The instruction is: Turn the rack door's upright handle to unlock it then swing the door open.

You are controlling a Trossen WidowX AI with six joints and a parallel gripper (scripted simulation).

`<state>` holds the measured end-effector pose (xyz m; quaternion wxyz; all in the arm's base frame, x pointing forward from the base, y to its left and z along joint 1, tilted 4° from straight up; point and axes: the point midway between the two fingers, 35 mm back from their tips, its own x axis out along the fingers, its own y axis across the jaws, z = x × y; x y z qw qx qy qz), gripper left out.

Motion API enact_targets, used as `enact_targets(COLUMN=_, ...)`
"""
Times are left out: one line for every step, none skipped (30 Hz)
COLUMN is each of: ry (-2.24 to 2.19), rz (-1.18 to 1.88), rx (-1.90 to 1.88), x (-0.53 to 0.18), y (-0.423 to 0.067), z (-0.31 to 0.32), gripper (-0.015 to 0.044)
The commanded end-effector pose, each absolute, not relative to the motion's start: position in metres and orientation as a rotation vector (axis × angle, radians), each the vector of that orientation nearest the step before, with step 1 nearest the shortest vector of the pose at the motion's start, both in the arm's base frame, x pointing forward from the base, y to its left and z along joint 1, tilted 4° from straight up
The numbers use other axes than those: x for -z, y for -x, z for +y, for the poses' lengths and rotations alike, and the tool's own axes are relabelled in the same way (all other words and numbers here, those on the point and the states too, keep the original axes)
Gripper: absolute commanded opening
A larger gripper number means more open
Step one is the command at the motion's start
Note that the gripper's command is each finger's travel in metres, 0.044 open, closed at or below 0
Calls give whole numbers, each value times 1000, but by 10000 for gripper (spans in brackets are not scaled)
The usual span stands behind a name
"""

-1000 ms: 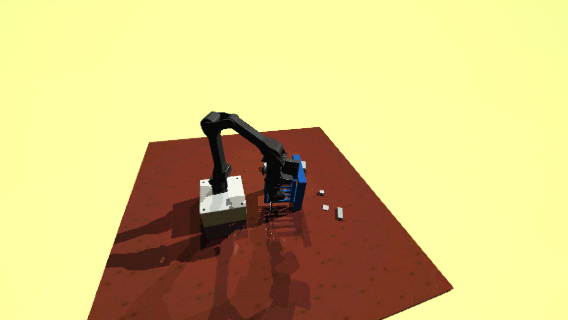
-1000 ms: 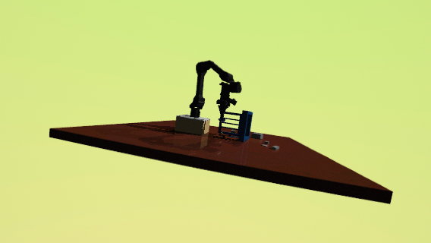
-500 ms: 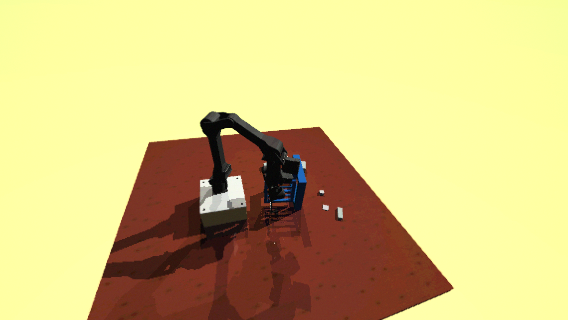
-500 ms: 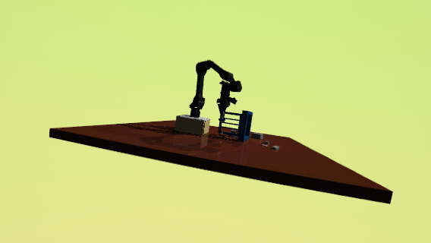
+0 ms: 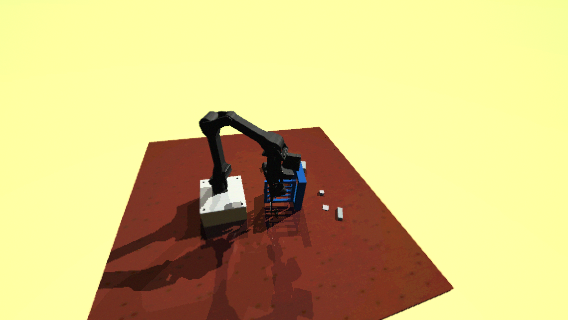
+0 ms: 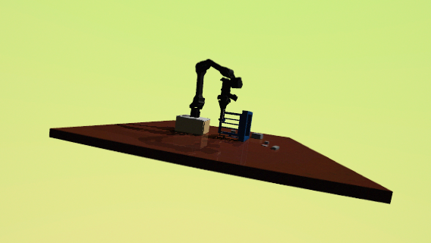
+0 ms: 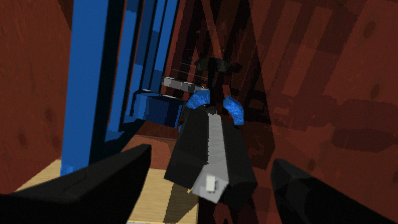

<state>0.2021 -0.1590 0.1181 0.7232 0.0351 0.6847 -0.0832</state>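
The blue barred door [image 5: 285,201] [image 6: 232,133] stands swung out from the blue frame [image 5: 301,192] [image 6: 246,127], roughly square to it, toward the arm's base. In the wrist view the door's blue bars [image 7: 85,90] run along the left. The black handle [image 7: 192,147] with a grey stripe stands at the door's free end; its exact turn is hard to tell. My gripper [image 7: 211,160] points down over the handle and is open. Its fingers stand on either side of the handle with visible gaps. In the top and exterior views the fingers and handle are too small to separate.
The arm's pale base block [image 5: 223,217] [image 6: 191,125] stands close to the door's free end. Small whitish blocks [image 5: 339,213] [image 6: 275,148] lie on the table beyond the frame. A blue block [image 7: 160,109] sits beside the door's bars in the wrist view.
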Motion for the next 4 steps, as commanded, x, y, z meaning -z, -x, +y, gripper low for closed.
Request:
enact_targets(ry=-74, rz=1506, rx=180, x=-125, y=-203, z=-159, gripper=282)
enact_targets(ry=-74, rz=1506, rx=180, x=-127, y=-203, z=-159, gripper=282)
enact_targets(ry=-74, rz=1506, rx=180, x=-128, y=-203, z=-158, gripper=282)
enact_targets(ry=-74, rz=1506, rx=180, x=-130, y=-203, z=-158, gripper=282)
